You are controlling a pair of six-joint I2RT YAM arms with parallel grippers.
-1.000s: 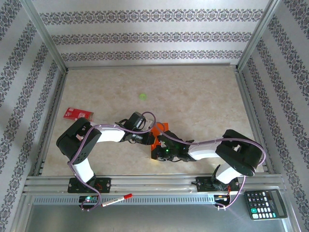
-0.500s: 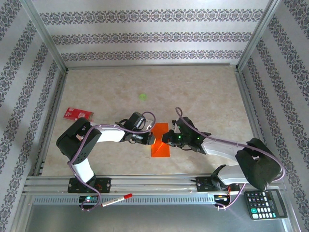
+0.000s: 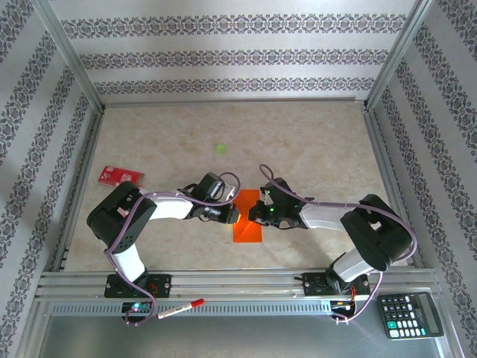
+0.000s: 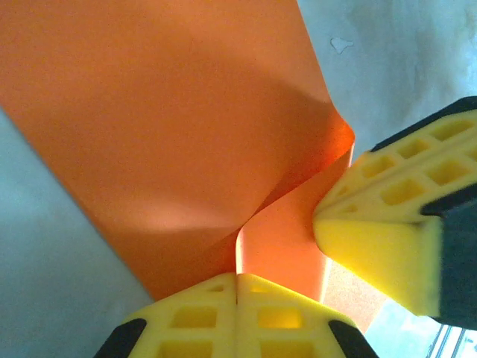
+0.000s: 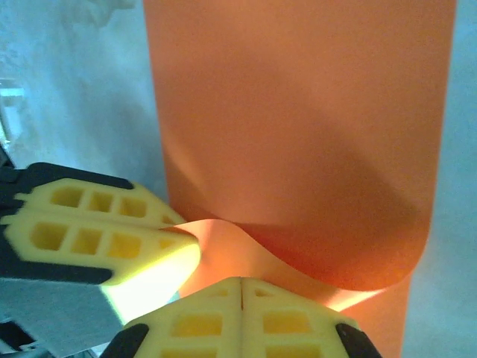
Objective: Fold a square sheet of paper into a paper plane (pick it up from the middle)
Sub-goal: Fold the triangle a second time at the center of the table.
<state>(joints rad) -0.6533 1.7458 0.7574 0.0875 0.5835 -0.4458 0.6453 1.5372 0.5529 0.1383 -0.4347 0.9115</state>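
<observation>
Right end effector (image 3: 255, 213) has come up from the near end of the orange paper (image 3: 248, 228) to its right edge, facing the left end effector (image 3: 228, 214); both have fingers pressed together, tips at it. I'd pin with one tip and sweep the other slowly along the raised flap for a straight crease. Paper lies on the counter (image 3: 313, 149) between them, folded narrow.
</observation>
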